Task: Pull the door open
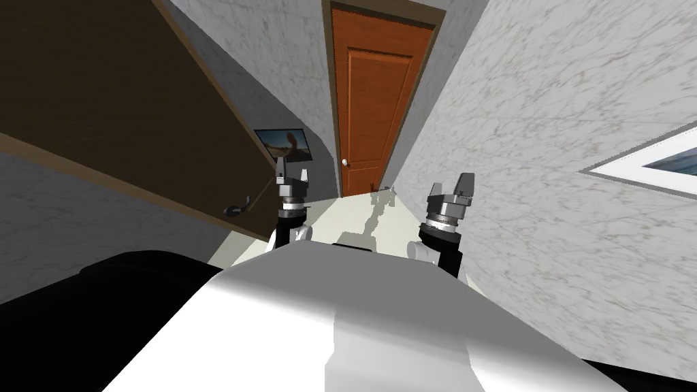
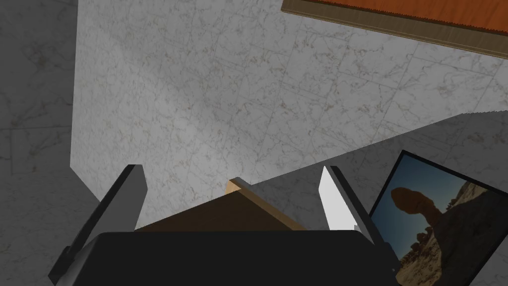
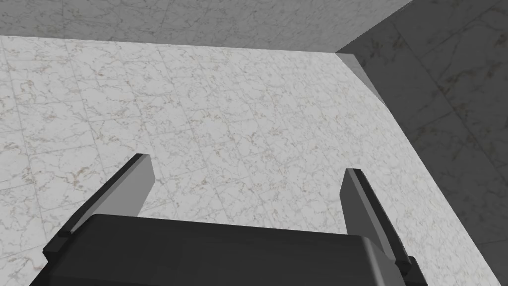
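Pale hallway floor (image 1: pixel 327 214); grey shadows (image 1: pixel 378 214) cast across it.

Brown door (image 1: pixel 116 95), wall picture (image 1: pixel 657 165) cut off at edges.

The left end effector (image 1: pixel 291 178) and the right end effector (image 1: pixel 451 185) are built the same way: two thin, flat fingers (image 3: pixel 130 184), light grey with a darker edge, stand on a dark, box-shaped body (image 3: pixel 218 253) with rounded corners. Under each box sits a silver-grey wrist ring (image 1: pixel 442 216) with fine grooves, then a black joint (image 1: pixel 441 246), and after it a white forearm (image 1: pixel 416 252)
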You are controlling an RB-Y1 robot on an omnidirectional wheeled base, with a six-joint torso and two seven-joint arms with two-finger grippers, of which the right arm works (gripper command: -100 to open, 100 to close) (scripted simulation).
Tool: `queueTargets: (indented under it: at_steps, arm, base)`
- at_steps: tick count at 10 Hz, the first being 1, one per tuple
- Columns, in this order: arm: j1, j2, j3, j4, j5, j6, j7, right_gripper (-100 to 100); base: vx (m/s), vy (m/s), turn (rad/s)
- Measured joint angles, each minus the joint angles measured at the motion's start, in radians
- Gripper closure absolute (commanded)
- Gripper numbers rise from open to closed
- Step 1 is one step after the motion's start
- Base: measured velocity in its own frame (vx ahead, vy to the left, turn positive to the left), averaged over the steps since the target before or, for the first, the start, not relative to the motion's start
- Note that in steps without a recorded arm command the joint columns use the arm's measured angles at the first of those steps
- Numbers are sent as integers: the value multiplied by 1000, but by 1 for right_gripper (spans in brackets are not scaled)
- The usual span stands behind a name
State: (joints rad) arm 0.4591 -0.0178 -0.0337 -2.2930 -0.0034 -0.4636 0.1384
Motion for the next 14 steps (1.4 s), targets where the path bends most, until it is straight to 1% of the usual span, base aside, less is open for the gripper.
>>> queueTargets:
  at_steps: [1, 3, 6, 7, 9, 10, 11, 13, 14]
  arm:
    - [-6, -8, -10, 16, 5, -2, 8, -100]
    - [-15, -16, -23, 56, 25, -15, 39, -100]
    - [-29, -34, -52, 117, 49, -34, 82, -100]
    - [-27, -36, -57, 138, 62, -43, 101, -100]
    - [-41, -46, -79, 183, 79, -54, 132, -100]
    - [-43, -47, -86, 204, 89, -63, 149, -100]
    - [-54, -52, -98, 233, 101, -70, 168, -100]
    - [-57, -57, -114, 263, 120, -77, 199, -100]
    - [-66, -61, -124, 285, 126, -81, 211, -100]
  base:
    - [116, 34, 103]
    - [151, 49, 114]
    - [131, 43, 88]
    - [136, 42, 112]
    - [139, 60, 96]
    - [141, 40, 127]
    - [144, 17, 115]
    - [105, 29, 73]
    - [90, 39, 90]
